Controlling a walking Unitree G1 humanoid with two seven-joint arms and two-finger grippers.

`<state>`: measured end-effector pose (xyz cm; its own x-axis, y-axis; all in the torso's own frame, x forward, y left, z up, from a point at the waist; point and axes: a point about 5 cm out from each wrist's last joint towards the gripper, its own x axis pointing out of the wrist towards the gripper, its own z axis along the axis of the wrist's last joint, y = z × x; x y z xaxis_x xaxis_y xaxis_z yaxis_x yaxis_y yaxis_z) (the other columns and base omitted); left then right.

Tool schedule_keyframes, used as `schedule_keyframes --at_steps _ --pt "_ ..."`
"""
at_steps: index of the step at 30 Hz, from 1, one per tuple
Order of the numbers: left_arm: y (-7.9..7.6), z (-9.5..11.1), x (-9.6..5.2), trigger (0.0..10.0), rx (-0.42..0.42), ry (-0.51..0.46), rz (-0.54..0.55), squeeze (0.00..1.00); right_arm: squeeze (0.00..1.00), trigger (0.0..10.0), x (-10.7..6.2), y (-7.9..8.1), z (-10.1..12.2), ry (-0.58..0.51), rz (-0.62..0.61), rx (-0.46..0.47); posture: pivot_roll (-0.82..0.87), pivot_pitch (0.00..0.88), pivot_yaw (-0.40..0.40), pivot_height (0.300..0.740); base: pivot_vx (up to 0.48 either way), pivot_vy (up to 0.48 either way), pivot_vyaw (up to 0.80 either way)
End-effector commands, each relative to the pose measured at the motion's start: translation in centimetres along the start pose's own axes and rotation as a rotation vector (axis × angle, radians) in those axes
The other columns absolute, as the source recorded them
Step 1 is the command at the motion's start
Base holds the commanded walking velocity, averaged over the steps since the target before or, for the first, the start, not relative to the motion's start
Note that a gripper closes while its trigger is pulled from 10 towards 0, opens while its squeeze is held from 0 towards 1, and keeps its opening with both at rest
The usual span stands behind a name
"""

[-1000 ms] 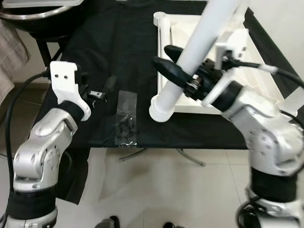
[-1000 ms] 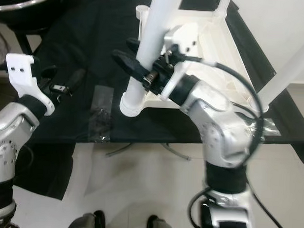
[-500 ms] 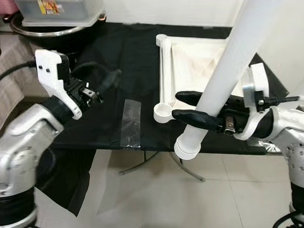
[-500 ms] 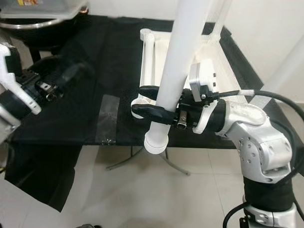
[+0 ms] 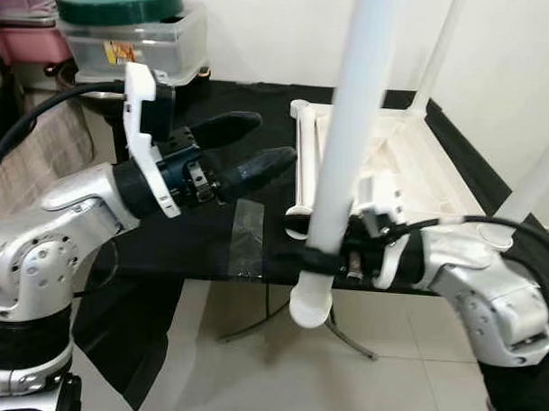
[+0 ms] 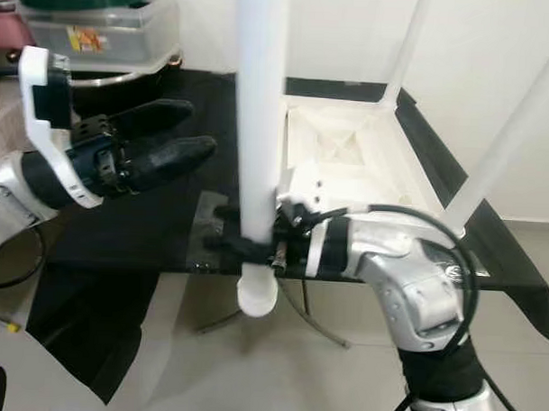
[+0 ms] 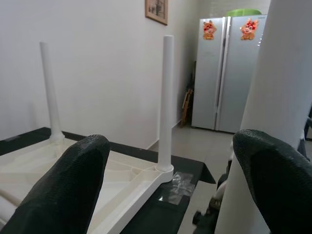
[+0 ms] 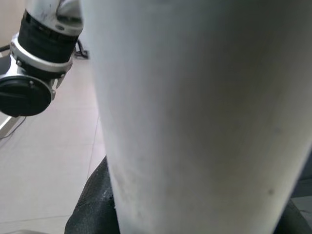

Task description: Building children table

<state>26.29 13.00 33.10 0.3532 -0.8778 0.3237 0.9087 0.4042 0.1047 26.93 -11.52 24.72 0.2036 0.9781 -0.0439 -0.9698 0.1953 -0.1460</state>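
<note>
A: Right claw (image 5: 319, 258)?
B: Clamped on long white plastic table leg (image 5: 348, 127), held upright before black-clothed surface (image 5: 210, 230).

A: Left claw (image 5: 250, 141)?
B: Raised over surface, fingers spread, nothing held.

A: Upturned white plastic child's tabletop (image 5: 393, 169)?
B: On surface; apparently two legs fitted.

A: Clear plastic bag (image 5: 247, 236)?
B: Flat near front edge.

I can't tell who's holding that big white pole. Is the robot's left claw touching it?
Apart. In the left eye view the left gripper, fingers open, hangs beside the white table leg with black cloth showing between them. The right gripper grips the leg.
</note>
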Motion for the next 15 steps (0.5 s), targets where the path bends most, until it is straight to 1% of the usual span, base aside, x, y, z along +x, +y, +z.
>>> schedule_keyframes --at_steps 1,4,5,6,7,11,15 --pt "-0.1 -0.2 0.6 10.0 -0.005 0.017 -0.027 0.0 0.0 10.0 0.7 0.4 0.1 -0.005 0.019 -0.033 0.08 0.065 -0.012 0.74 0.0 0.0 0.0" --pt "-0.2 -0.4 1.1 10.0 -0.025 0.019 -0.047 0.0 0.0 10.0 1.3 0.5 -0.2 0.004 0.023 -0.037 0.08 0.068 -0.011 0.74 0.0 0.0 0.0" --pt "-0.4 -0.6 1.4 10.0 -0.03 0.021 -0.07 0.0 0.0 10.0 1.6 0.5 -0.3 0.003 0.026 -0.035 0.08 0.07 -0.011 0.74 0.0 0.0 0.0" --pt "-0.4 -0.6 1.4 10.0 -0.03 0.021 -0.07 0.0 0.0 10.0 1.6 0.5 -0.3 0.003 0.026 -0.035 0.08 0.07 -0.011 0.74 0.0 0.0 0.0" --pt "-0.8 -0.7 1.7 10.0 -0.044 0.021 -0.104 0.0 0.0 10.0 2.0 0.5 -0.4 -0.002 0.024 -0.03 0.08 0.072 -0.013 0.74 0.0 0.0 0.0" --pt "-1.2 -1.0 1.6 10.0 -0.046 0.033 -0.141 0.0 0.0 10.0 2.2 0.4 -0.2 -0.013 0.015 -0.029 0.08 0.077 -0.013 0.74 0.0 0.0 0.0" --pt "-1.2 -1.2 1.3 10.0 -0.046 0.048 -0.151 0.0 0.0 10.0 2.1 0.2 -0.1 -0.019 0.005 -0.032 0.08 0.076 -0.014 0.74 0.0 0.0 0.0"
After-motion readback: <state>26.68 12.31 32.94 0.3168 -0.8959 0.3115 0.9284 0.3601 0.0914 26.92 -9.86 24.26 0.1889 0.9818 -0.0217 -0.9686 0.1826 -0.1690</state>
